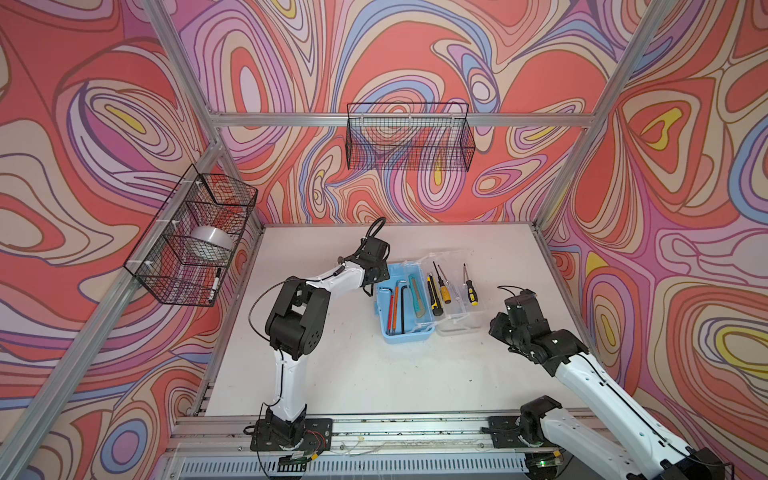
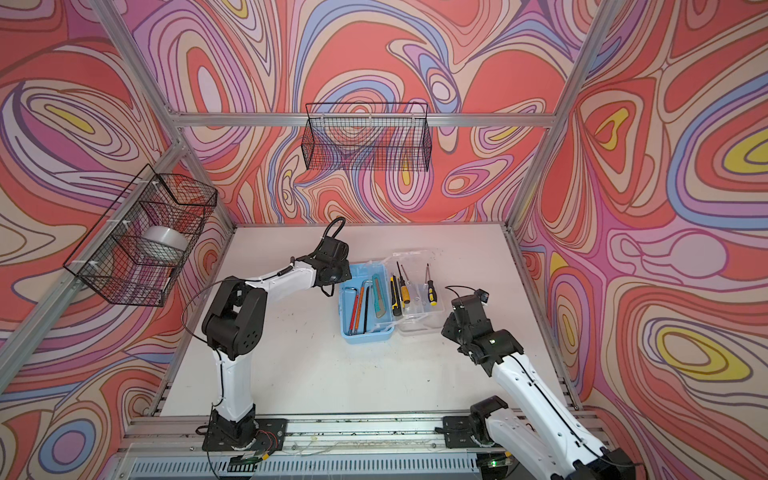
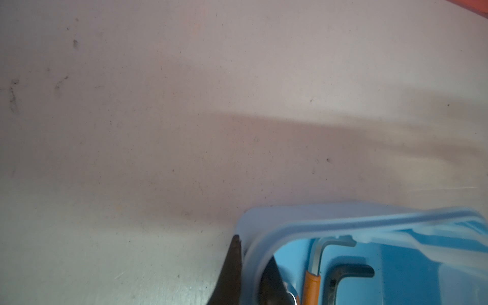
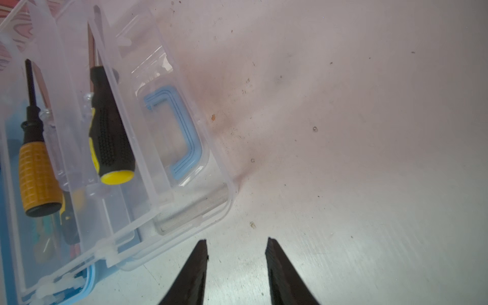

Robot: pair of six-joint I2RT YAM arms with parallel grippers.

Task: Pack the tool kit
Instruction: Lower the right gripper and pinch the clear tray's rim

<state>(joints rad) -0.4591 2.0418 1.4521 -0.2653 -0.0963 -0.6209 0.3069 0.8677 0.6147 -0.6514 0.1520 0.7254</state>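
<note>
Coral-and-lilac swirls cover the walls all round me, held on an aluminium frame. Below lies the white counter, scuffed and peppered with dark specks. I count two black wire baskets: the back basket hangs on the rear rail, and the side basket on the left wall carries one white bowl and one marker.

Both arms are in play, my left arm and my right arm.

One tool kit box, light blue, sits on the counter a little right of the middle, between my arms. Its clear lid lies swung open to the right, with one blue handle showing through it.

In the blue half I see a teal utility knife, an orange-sleeved hex key and a black hex key; there may be another key, I cannot tell. A yellow-and-black utility knife lies along the hinge line.

Four screwdrivers are on the clear side: a yellow-handled screwdriver, two clear-handled screwdrivers and a black-and-yellow screwdriver.

My left fingers are clenched on the box's far left corner, one outside the rim, one inside. My right fingers are spread apart over bare counter just beside the lid, grasping nothing.
</note>
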